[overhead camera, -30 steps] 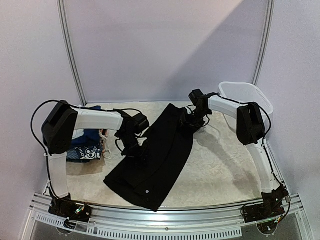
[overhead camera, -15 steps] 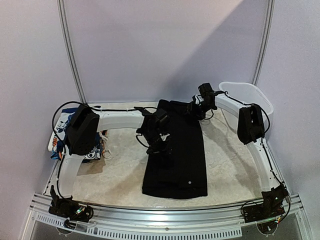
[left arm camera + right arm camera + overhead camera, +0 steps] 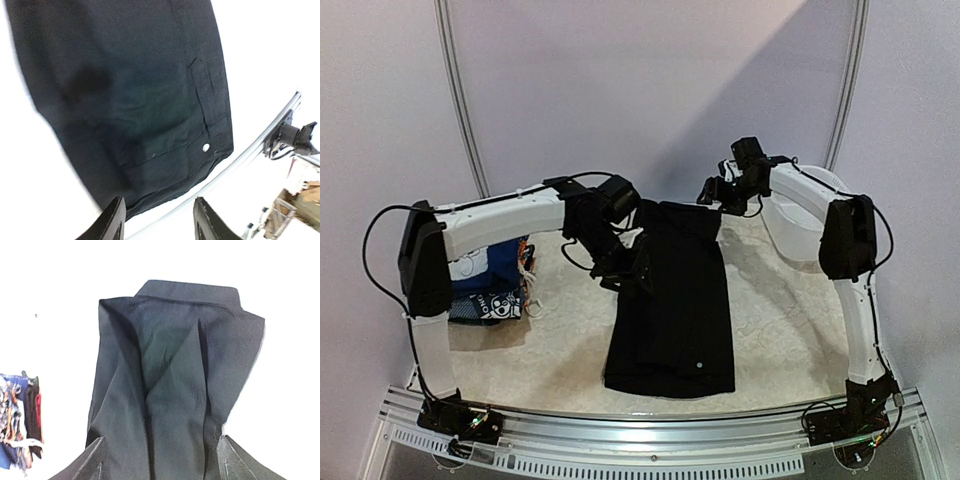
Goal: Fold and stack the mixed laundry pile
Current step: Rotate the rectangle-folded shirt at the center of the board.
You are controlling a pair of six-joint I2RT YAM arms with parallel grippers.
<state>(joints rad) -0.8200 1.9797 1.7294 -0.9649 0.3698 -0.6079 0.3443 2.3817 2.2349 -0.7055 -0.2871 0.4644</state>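
Drawn slightly leftward since 0.5 s ago, the left gripper (image 3: 157, 223) is held jaws apart beside the black shirt (image 3: 672, 300), spread flat mid-frame; the right gripper (image 3: 160, 460) is parted over its upper end. Folding is judged well under way; the cartoon-print heap (image 3: 490, 295) is left at centre left.

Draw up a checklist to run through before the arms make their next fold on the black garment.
1. Black garment spread lengthwise on the table: ok.
2. Left gripper open and empty above it: ok.
3. Right gripper clear of the cloth: ok; its fingers are apart, and the fabric lies below them.
4. Far end smooth: not ok, creased.
5. Pile of other clothes at the left apart from the garment: ok.
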